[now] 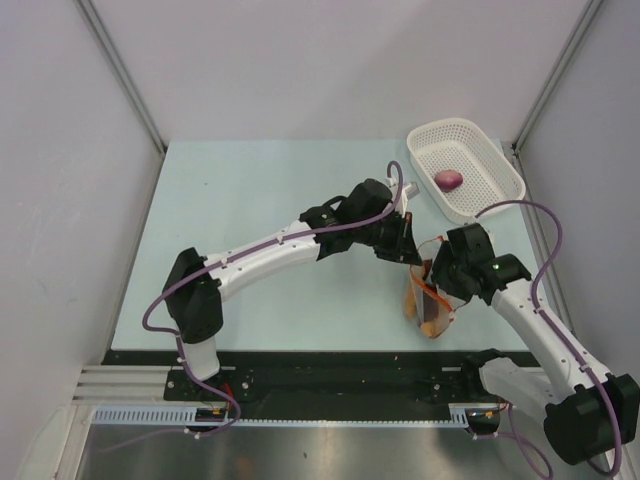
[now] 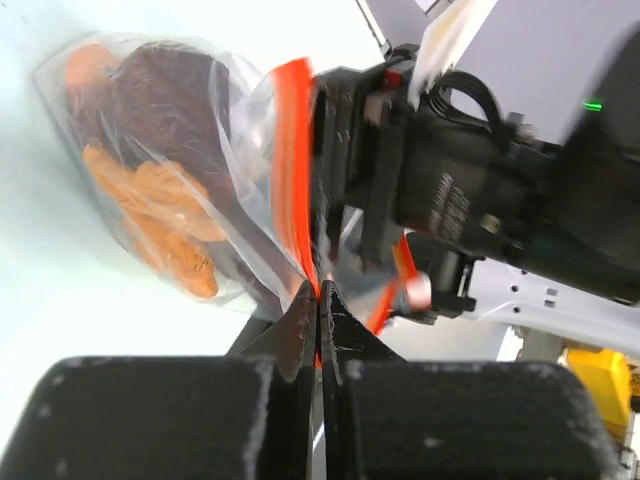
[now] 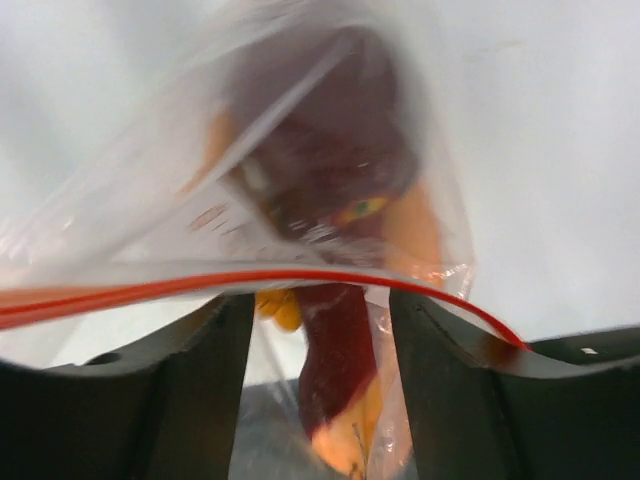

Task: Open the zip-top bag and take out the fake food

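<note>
So the zip-top bag (image 1: 428, 300) is sitting toward the near right of the bench (image 1: 260, 200), right between the two arms, with the left arm reaching way across to get at it. The left claw (image 2: 318, 300) is clenching the bag's red zip strip (image 2: 292, 170), its fingers pressing together with the strip pinched between them. The right claw (image 3: 318, 300) is hanging released at the bag's top edge. Its fingers (image 3: 190, 390) are standing wide apart, with the strip running across in front of them and plastic bulging into the gap. Most of the fake food (image 3: 340, 330) is lying inside the bag, and orange chunks (image 2: 160, 205) and a dark maroon lump (image 2: 165, 100) are showing through the crinkly plastic. One purple-pink bulb (image 1: 448, 180) is resting in the white basket (image 1: 470, 158) at the far right corner, well apart from the bag. Honestly can't tell how far the bag's mouth is gaping.
</note>
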Action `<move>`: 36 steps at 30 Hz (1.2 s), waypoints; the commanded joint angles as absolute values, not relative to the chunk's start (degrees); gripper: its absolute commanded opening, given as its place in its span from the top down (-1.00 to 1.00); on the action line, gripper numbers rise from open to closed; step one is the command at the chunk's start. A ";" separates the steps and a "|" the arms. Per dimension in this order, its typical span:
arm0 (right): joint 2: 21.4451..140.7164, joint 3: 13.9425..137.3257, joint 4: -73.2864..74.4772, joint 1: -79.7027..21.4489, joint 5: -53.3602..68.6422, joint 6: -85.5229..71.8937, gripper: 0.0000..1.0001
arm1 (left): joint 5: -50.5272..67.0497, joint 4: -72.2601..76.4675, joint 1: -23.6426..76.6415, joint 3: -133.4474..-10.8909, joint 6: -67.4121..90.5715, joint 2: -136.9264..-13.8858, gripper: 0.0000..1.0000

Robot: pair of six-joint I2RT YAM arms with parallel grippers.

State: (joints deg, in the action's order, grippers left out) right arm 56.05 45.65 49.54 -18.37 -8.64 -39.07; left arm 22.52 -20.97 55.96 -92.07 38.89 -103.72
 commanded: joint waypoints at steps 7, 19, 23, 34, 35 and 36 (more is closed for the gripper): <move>54.32 43.34 34.29 -24.79 14.41 -39.80 0.66 | 26.19 -18.99 56.25 -93.96 35.95 -101.95 0.99; 53.53 41.66 35.96 -24.87 11.17 -42.52 0.22 | 23.99 -22.24 55.99 -91.67 32.34 -100.81 0.99; 55.62 42.10 38.22 -24.70 2.92 -45.43 0.30 | 25.57 -20.83 56.16 -91.93 33.39 -100.46 0.99; 54.32 37.98 31.22 -25.05 -7.82 -46.85 0.03 | 29.62 -19.34 57.65 -92.99 34.01 -100.55 0.99; 54.06 37.19 29.11 -25.05 -9.21 -47.02 -0.01 | 29.71 -19.51 57.74 -93.08 33.84 -100.63 1.00; 54.40 37.18 28.92 -25.14 -10.01 -47.02 -0.04 | 29.79 -19.60 57.83 -93.25 33.92 -100.81 0.99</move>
State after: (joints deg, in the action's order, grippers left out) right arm 55.48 38.76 36.01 -24.91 -3.77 -46.52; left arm 27.11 -21.54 56.75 -91.64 34.02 -103.59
